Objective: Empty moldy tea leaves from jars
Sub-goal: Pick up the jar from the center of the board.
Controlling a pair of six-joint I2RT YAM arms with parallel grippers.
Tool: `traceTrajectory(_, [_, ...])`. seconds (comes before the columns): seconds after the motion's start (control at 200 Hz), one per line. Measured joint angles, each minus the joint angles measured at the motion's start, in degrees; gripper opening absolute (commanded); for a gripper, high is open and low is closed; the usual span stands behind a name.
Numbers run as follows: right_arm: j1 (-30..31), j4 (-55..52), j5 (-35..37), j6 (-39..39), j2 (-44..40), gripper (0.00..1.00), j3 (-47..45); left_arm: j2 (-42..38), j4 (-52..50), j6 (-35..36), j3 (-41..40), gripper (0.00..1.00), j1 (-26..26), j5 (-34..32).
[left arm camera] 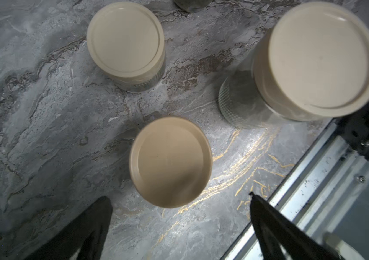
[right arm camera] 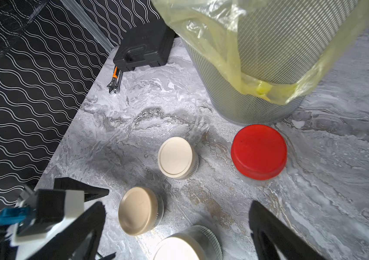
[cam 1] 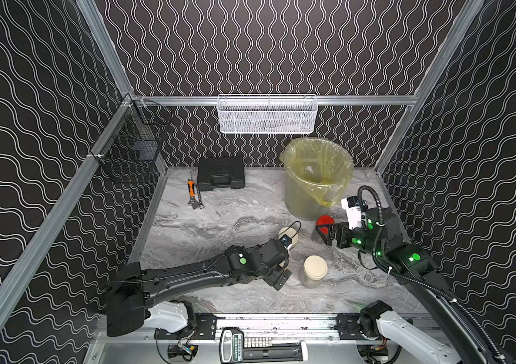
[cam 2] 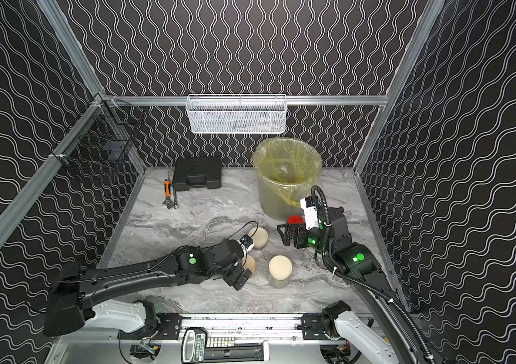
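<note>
1. The grey marble table (cam 1: 219, 220) carries everything, and no writing is on it.
2. The bucket lined with a yellow bag (cam 1: 318, 176) stands at the back right and shows no label.
3. The black case (cam 1: 220, 173) lies at the back; no brand can be read on it.
4. At the front edge, a black device (cam 1: 234, 345) bears the word "GREENER". The smaller line under it is too small to read.
5. The left gripper (left arm camera: 178, 196) hangs just over the tan-lidded jar (left arm camera: 170, 162), with its jaws spread wide and holding nothing.
6. The right gripper (right arm camera: 177, 203) hovers near the red-lidded jar (right arm camera: 259, 152), its jaws also far apart and empty.
7. The four jars stand on the middle right of the table, near each other but apart.
   - The red-lidded jar is just before the bucket.
   - The cream-lidded jar (right arm camera: 175, 157) and the tan-lidded jar are further left.
   - The taller jar (cam 1: 315, 268) is nearest the front.
   - Each one is upright, with its long axis vertical and its lid on top, and none has a label.
8. The tea leaves (left arm camera: 237, 94) cannot be seen behind the ribbed glass of the taller jar.
</note>
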Motion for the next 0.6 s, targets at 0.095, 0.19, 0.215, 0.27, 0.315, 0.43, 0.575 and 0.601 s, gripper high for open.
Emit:
traceTrajectory(0.095, [0.0, 0.0, 0.2, 0.0, -0.1, 1.0, 0.0, 1.7, 0.2, -0.1, 0.2, 0.99, 0.1, 0.0])
traceTrajectory(0.19, [0.0, 0.0, 0.5, 0.0, -0.1, 1.0, 0.0, 3.9, 0.2, -0.1, 0.7, 0.99, 0.2, 0.5])
traceTrajectory(0.215, [0.0, 0.0, 0.5, 0.2, -0.1, 1.0, 0.0, 4.4, 0.3, -0.1, 0.7, 0.98, 0.2, 0.6])
traceTrajectory(0.27, [0.0, 0.0, 0.5, 0.2, -0.1, 1.0, -0.1, 5.3, 0.3, -0.1, 0.8, 0.99, 0.2, 0.8])
traceTrajectory(0.315, [0.0, 0.0, 0.5, 0.2, -0.1, 1.0, -0.1, 5.9, 0.4, -0.1, 0.8, 0.99, 0.4, 1.1])
traceTrajectory(0.43, [0.0, -0.1, 0.5, 0.2, -0.2, 1.0, -0.2, 7.3, 1.2, -0.1, 1.1, 0.99, 0.9, 1.8])
traceTrajectory(0.575, [0.0, -0.2, 0.5, 0.2, -0.7, 1.0, -0.4, 8.6, 1.9, -0.3, 1.1, 0.98, 2.0, 1.8])
traceTrajectory(0.601, [0.0, -0.2, 0.4, 0.2, -0.8, 1.0, -0.4, 8.7, 2.1, -0.3, 1.1, 0.99, 2.2, 1.8])
